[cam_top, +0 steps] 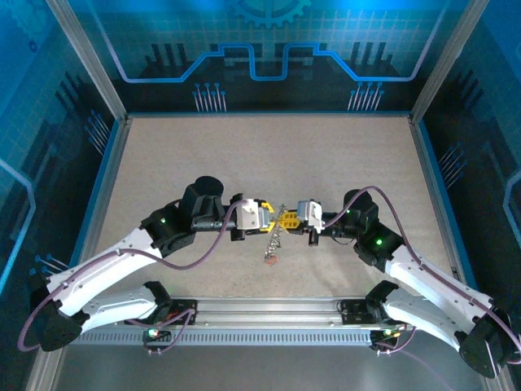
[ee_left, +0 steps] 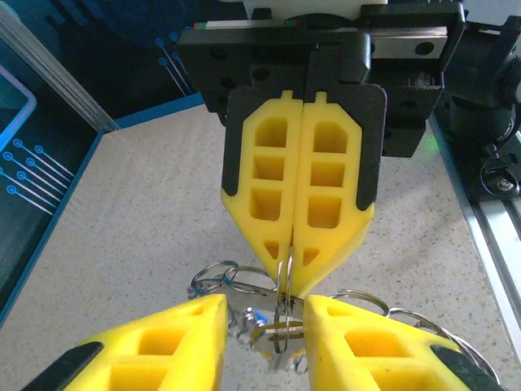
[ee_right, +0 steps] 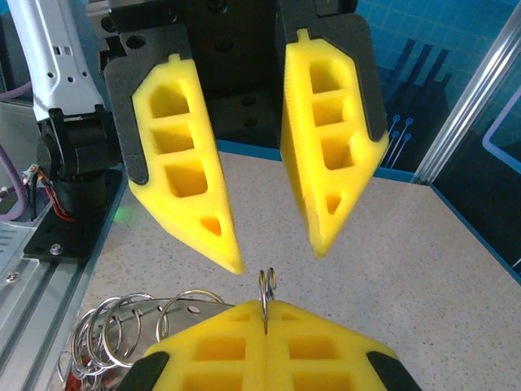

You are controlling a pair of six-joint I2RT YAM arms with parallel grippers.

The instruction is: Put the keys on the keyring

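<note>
keyring wire stands on edge in the pinch of the right tool, whose yellow jaws are pressed flat together on it. that upright loop is what the coming move turns on. in the right wrist view it pokes up just below the gap of the left tool, whose jaws stand partly apart, one to either side of the loop's line, holding nothing that i can see. in the top view the two tools meet nose to nose at the middle of the frame, so their shared axis runs left to right across the picture. the rest of the keyring hangs from that meeting point toward the lower edge, a chain-like string of loops ending at a red key well above the desk. the loop shows its thin side to the left tool, so i judge a close from there would take it across its flat faces. open desk lies across the upper half of the frame, while the metal rail along the bottom and the arms' own elbows crowd the lower side.
</note>
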